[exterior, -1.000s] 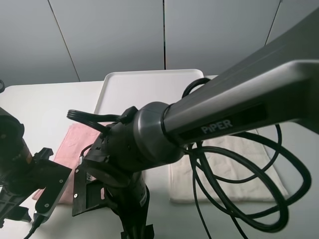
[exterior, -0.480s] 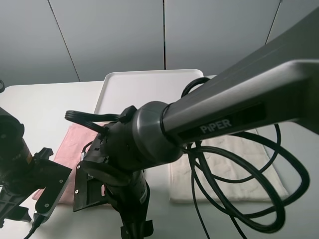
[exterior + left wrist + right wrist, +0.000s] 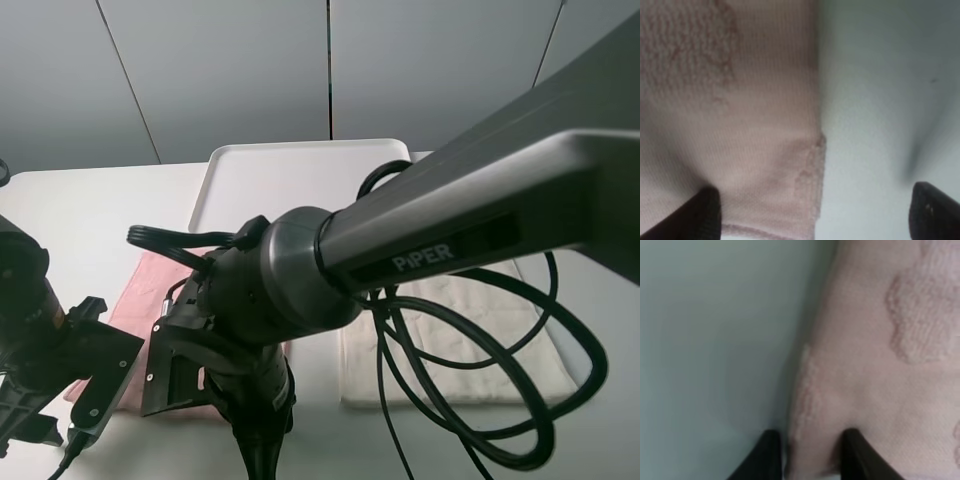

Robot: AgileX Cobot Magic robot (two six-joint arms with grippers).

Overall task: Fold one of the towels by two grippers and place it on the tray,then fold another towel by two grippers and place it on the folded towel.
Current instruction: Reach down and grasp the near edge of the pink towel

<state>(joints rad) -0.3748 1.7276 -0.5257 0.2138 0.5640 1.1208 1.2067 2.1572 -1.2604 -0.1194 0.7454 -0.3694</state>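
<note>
**Position of the work.** The pink towel (image 3: 150, 285) lies flat on the white worktop (image 3: 90, 215), on the left side of the high view. It sits in front of the tray (image 3: 300, 170) and well apart from the cream-white towel (image 3: 460, 315), which is spread out on the right. The right arm (image 3: 450, 235) reaches across the middle of the view and hides most of the pink towel.

**Left tool.** In the left wrist view, the left tool (image 3: 815, 215) stands wide open at a corner of the pink towel. One finger (image 3: 705, 212) is over the cloth and the other finger (image 3: 935, 210) is over bare worktop, so the towel's corner and side hem lie between them. It grips nothing. Whether the finger on the cloth side touches the towel cannot be told.

**Right tool.** In the right wrist view, the right tool (image 3: 812, 455) is drawn narrow across the pink towel's edge. One finger (image 3: 765, 457) is on the worktop side of the hem and the other finger (image 3: 857, 457) is on the cloth side. The cloth fills the gap between them but is not yet pinched.

**Edges and clearance.**
- Bare worktop adjoins the towel on the outer side of each tool.
- The tray's visible surface is bare.
- Black cables (image 3: 385, 340) hang in loops in front of the cream-white towel.
</note>
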